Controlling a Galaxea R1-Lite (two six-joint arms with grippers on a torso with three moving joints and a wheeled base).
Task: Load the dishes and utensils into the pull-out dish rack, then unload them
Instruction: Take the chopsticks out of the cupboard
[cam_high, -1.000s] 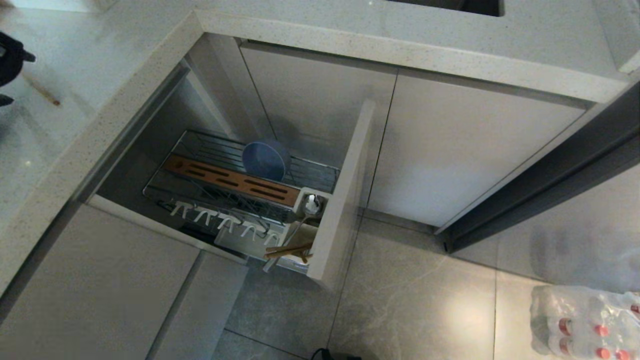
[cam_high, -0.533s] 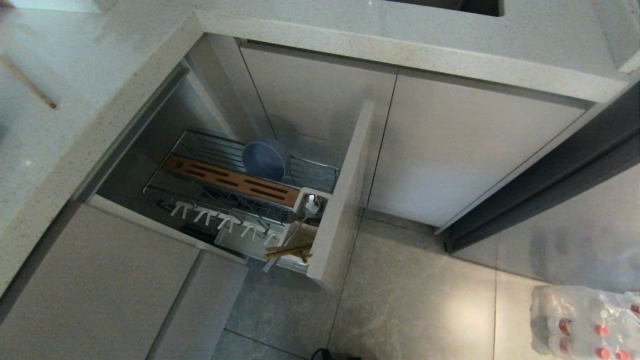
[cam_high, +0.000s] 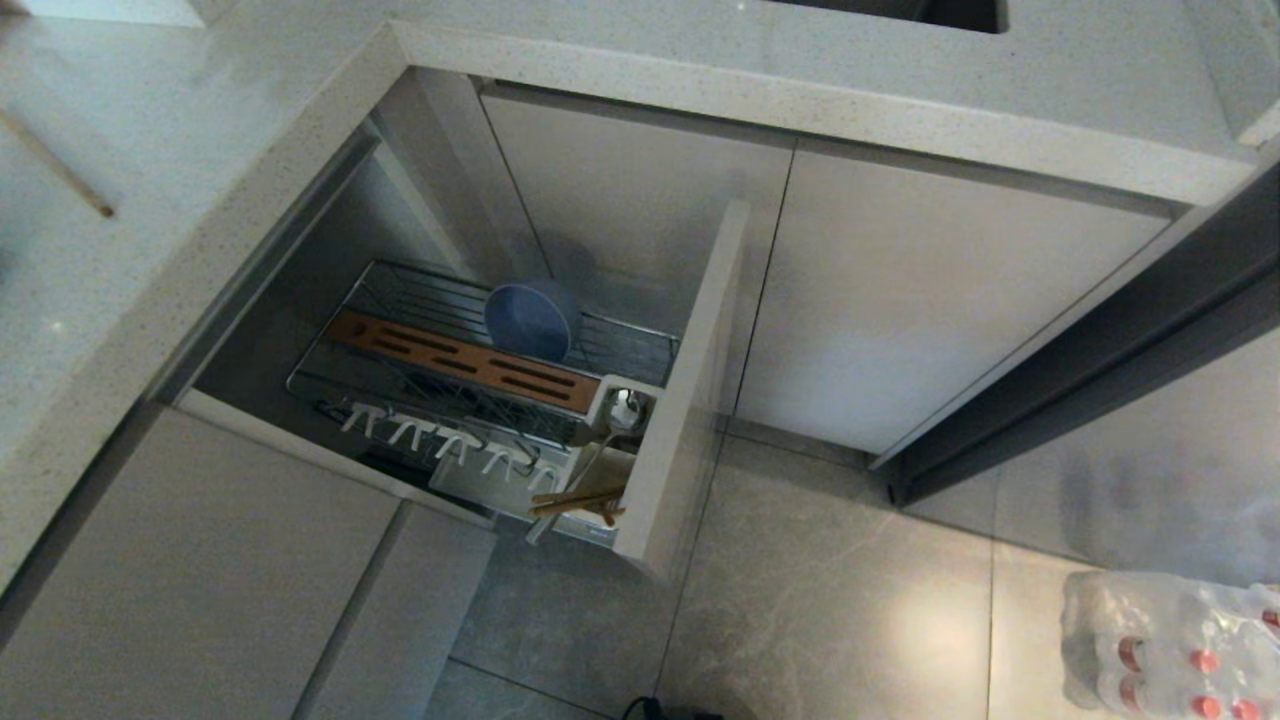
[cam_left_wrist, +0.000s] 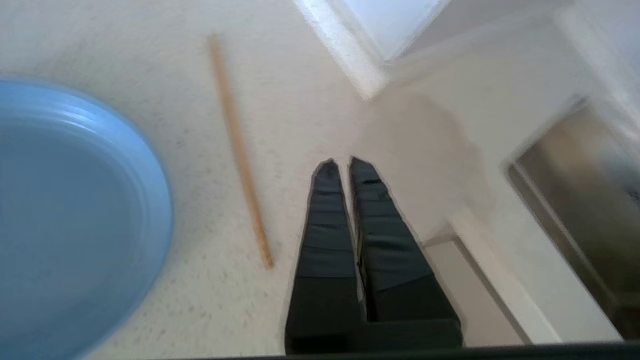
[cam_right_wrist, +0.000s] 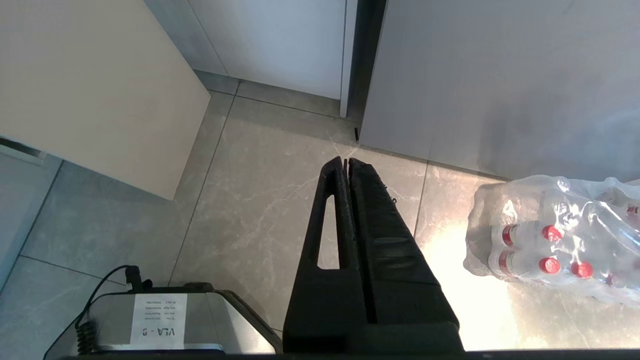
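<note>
Speckled pale countertop (cam_left_wrist: 310, 100), light-blue plate (cam_left_wrist: 65, 215) and one wooden chopstick (cam_left_wrist: 240, 150) lying on it, apart

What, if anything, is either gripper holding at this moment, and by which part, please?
Nothing. The left gripper is shut and empty above the counter beside a chopstick; the right gripper hangs shut over the floor.

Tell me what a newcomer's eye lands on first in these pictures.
First, the pull-out dish rack drawn out of the cabinet below the counter, a light-blue bowl standing on edge behind its brown wooden strip, chopsticks and a spoon at its front end. Next, on the countertop, a big light-blue plate with one chopstick beside it, the shut left claw over the counter nearby.
</note>
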